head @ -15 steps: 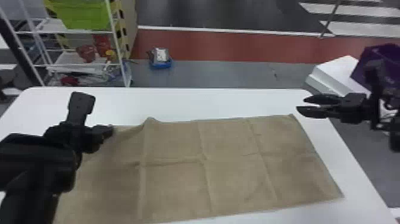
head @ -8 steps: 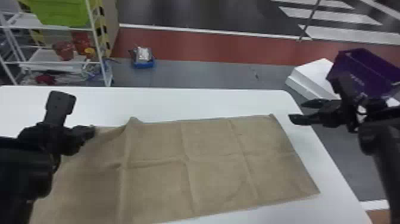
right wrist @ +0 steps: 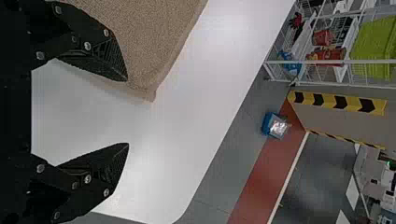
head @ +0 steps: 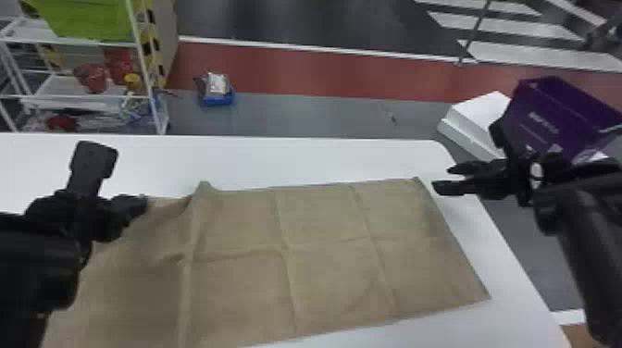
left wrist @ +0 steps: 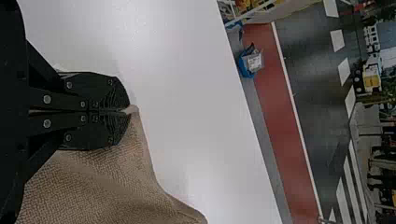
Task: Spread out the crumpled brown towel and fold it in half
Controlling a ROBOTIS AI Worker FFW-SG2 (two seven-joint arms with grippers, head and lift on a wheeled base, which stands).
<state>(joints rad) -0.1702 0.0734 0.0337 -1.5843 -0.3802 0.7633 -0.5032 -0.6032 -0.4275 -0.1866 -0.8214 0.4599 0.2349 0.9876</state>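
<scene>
"Where's the head view looking from?"
"High, facing forward and down over the table (head: 324,159)."
"And the wrist views?"
"They're looking from closer, all three sharing the blue tub (head: 217,99)."

Towel (head: 324,222) lies on tabletop (head: 287,159). Left gripper (head: 136,203): jaws at towel's far left corner. Right gripper (head: 445,178): near far right corner. Behind tabletop, left: shelving rack (head: 60,87), bin (head: 92,18) on upper shelf, bucket (head: 92,77) below. Tray (head: 217,99) sits on floor (head: 324,115), right of rack. Far right: box (head: 481,108) beside crate (head: 546,115).
</scene>
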